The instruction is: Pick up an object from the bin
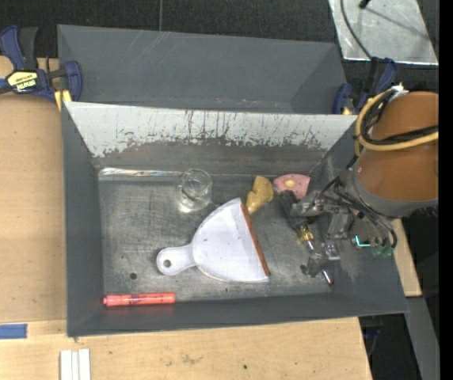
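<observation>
My gripper (319, 261) hangs low over the right end of the bin floor, its fingertips pointing down near the front right corner with nothing visible between them. A white dustpan (218, 250) with a brown front edge lies flat just left of it, handle pointing left. A yellow crumpled lump (259, 191) sits behind the dustpan. A pink wedge-shaped piece (292, 184) lies beside that lump, close behind my gripper's body.
A clear glass cup (194, 188) stands at the back, left of the middle. A red marker (139, 299) lies along the front wall at the left. The arm with its orange cover fills the bin's right side.
</observation>
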You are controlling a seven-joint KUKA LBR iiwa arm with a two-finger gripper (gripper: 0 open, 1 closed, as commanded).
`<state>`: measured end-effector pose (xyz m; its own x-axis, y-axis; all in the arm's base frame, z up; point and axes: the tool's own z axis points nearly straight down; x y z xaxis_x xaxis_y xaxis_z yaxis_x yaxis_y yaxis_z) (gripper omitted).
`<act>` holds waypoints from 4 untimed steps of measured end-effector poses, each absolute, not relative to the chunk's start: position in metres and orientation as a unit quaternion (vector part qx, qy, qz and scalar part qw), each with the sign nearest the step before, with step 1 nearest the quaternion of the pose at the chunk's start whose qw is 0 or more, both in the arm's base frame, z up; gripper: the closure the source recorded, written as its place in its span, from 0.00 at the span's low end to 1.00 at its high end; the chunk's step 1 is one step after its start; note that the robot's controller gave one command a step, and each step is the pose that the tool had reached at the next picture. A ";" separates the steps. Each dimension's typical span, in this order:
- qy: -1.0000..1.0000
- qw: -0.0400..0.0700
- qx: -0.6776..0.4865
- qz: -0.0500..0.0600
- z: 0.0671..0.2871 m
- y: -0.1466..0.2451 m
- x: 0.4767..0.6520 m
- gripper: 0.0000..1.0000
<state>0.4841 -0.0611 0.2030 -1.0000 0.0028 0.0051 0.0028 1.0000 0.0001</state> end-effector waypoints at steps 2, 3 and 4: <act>-0.999 -0.006 0.037 0.001 0.142 -0.084 0.546 0.00; -0.999 0.000 -0.051 0.000 0.125 -0.101 0.561 0.00; -0.992 -0.003 -0.128 0.000 0.131 -0.118 0.572 0.00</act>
